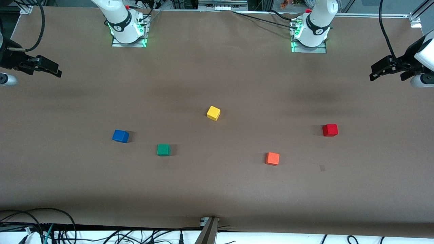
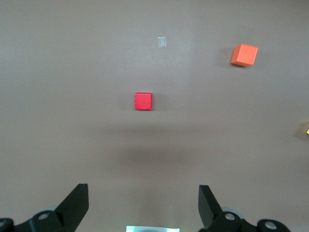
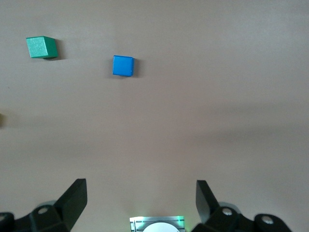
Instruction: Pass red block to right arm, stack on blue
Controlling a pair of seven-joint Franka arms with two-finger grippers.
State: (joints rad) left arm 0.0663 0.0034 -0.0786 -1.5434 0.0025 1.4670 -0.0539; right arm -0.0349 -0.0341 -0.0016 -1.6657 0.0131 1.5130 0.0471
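- Front view shows the red block (image 1: 330, 130) resting flat on the brown worktop (image 1: 217, 189), toward the left arm's end, roughly midway between the edge where the arm bases stand and the edge nearest the camera. Nothing touches it.
- The orange cube (image 1: 272, 158) lies near the red block, closer to the camera edge and more toward the middle of the worktop.
- The blue cube (image 1: 120, 136) sits toward the right arm's end, well apart from the red block, with the green cube (image 1: 163, 149) just beside it and the yellow cube (image 1: 213, 113) near the worktop's centre.
- The left gripper (image 1: 385, 69) hangs high over the worktop at the left arm's end; in the left wrist view its jaws are spread wide and empty, with the red block (image 2: 143, 101) ahead of them.
- The right gripper (image 1: 42, 67) waits high over the opposite end, jaws likewise spread and empty, with the blue cube (image 3: 123, 65) in its wrist view.
- Risks, as a judgement: the left arm could take the similar orange cube by mistake; a shallow or off-centre hold could let the small block slip at the handover; the green cube's closeness could lead to stacking on the wrong cube.
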